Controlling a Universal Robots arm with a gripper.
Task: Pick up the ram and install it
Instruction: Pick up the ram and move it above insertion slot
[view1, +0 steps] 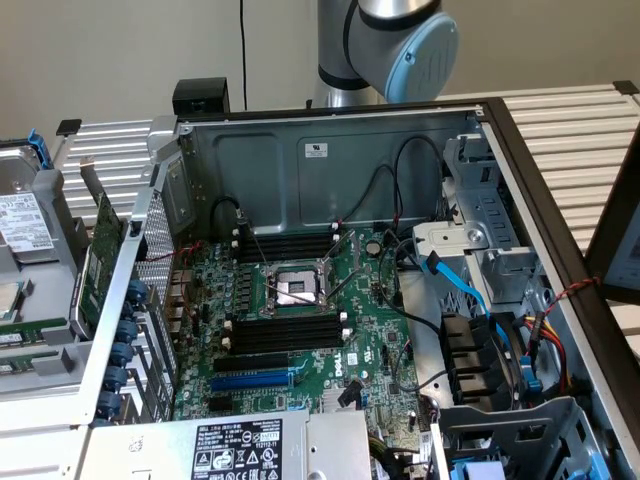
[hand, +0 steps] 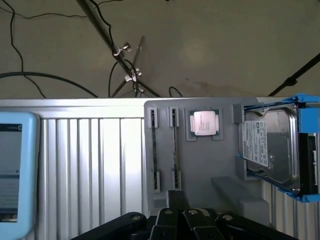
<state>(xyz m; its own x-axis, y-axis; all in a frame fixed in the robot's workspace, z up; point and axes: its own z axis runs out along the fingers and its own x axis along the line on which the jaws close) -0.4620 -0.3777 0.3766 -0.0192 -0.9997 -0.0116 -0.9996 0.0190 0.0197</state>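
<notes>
Approach: gripper (hand: 185, 220), fingers clenched empty, hovers near the ram (hand: 173, 145), edge-up in the tray (hand: 220, 165) at 9 o'clock of the case (view1: 300, 160), exterior view. Grasping calls for opening, squared over its edge.

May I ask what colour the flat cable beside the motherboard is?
Light blue flat cable, clearest in the exterior view.

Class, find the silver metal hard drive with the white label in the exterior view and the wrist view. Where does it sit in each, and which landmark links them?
Exterior view: hard drive at the exterior view's left edge, outside the open computer case.
Wrist view: hard drive in a blue-edged bracket, near the square silver processor chip.
Shared landmark: the ribbed silver tabletop.
</notes>
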